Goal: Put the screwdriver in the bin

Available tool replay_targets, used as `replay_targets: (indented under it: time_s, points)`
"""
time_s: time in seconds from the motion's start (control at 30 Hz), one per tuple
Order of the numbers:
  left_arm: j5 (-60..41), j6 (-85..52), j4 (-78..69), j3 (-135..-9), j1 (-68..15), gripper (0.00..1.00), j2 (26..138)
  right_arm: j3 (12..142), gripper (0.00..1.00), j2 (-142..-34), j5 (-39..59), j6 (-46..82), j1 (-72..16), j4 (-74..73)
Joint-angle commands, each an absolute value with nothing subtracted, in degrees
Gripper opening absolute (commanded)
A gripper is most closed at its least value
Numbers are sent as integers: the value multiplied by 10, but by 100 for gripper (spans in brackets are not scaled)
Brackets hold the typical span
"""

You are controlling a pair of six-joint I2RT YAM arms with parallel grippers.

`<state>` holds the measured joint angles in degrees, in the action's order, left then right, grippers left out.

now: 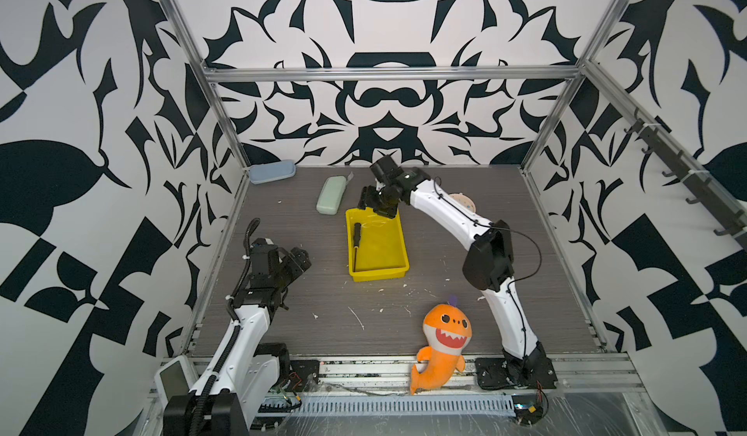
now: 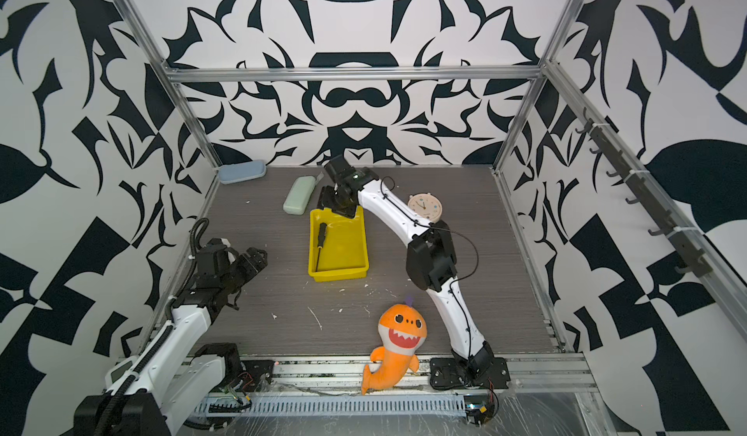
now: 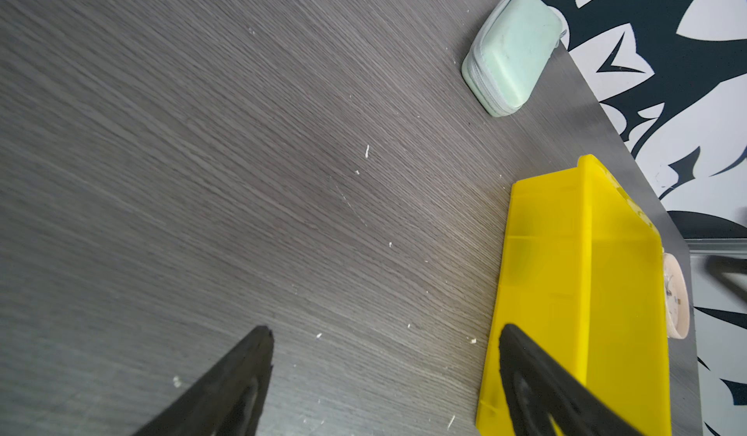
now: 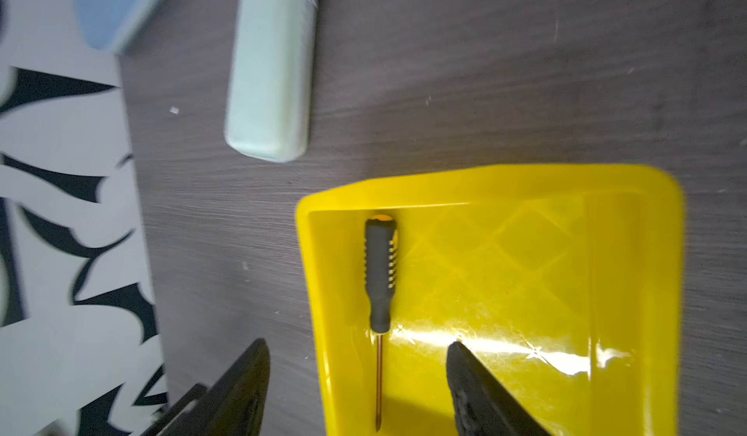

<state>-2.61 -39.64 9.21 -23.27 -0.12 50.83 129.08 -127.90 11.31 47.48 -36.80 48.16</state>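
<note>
**Screwdriver lies in the yellow bin, both grippers slack**

The screwdriver (image 1: 357,238) rests flat on the floor of the yellow bin (image 1: 384,252), close along its left wall in both top views. Its black handle points to the far end and its thin shaft to the near end.

The right gripper (image 1: 375,207) hangs over the bin's far end. In the right wrist view its jaws stand wide apart with nothing between them but the screwdriver's shaft (image 4: 378,373) lying below.

The left gripper (image 1: 297,258) sits well apart to the left of the bin, jaws spread and empty.

A pale green case (image 1: 331,195) lies just beyond the bin, and an orange shark plush (image 1: 442,341) lies at the table's near edge.
</note>
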Motion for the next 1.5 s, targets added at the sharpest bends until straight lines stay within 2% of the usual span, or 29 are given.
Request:
replay_targets:
  time_s: [0.0, 0.17, 0.23, 0.33, 0.4, 0.43, 0.47, 0.6, 0.67, 0.7, 0.73, 0.77, 1.0, 1.2, 1.47]
  points:
    - [-26, -407, 99, -225, 0, 99, 515, 1281, 77, -1196, 158, 477, -323, 450]
    - [-28, -413, 99, -230, 0, 99, 529, 1220, 81, -1115, 149, 425, -258, 445]
    - [-30, -416, 99, -230, 0, 99, 533, 1179, 83, -1083, 106, 368, -240, 433]
    - [-28, -431, 97, -229, 0, 99, 540, 1058, 83, -1023, -24, 285, -229, 362]
    - [-29, -433, 92, -228, 0, 99, 545, 930, 97, -979, -91, 231, -229, 249]
    - [-32, -434, 90, -228, -1, 99, 547, 850, 98, -952, -140, 188, -231, 169]
    - [-37, -433, 86, -227, -1, 99, 550, 766, 98, -925, -145, 124, -232, 70]
    - [-52, -433, 70, -223, -1, 99, 553, 455, 83, -843, -295, 99, -224, -327]
    - [-55, -433, 73, -224, 0, 99, 552, 328, 82, -820, -305, 62, -201, -517]
    - [-55, -433, 73, -223, 0, 99, 551, 314, 83, -806, -312, 53, -191, -501]
    - [-56, -433, 72, -222, 0, 99, 548, 306, 90, -783, -306, 41, -185, -456]
    - [-56, -434, 72, -220, -1, 99, 545, 297, 93, -762, -297, 27, -179, -428]
    - [-55, -437, 66, -211, 0, 99, 525, 255, 96, -703, -276, -50, -166, -395]
    - [-55, -437, 64, -210, 0, 99, 526, 213, 96, -691, -266, -39, -155, -401]
    - [-55, -437, 68, -213, -1, 99, 534, 192, 97, -767, -240, -32, -133, -460]
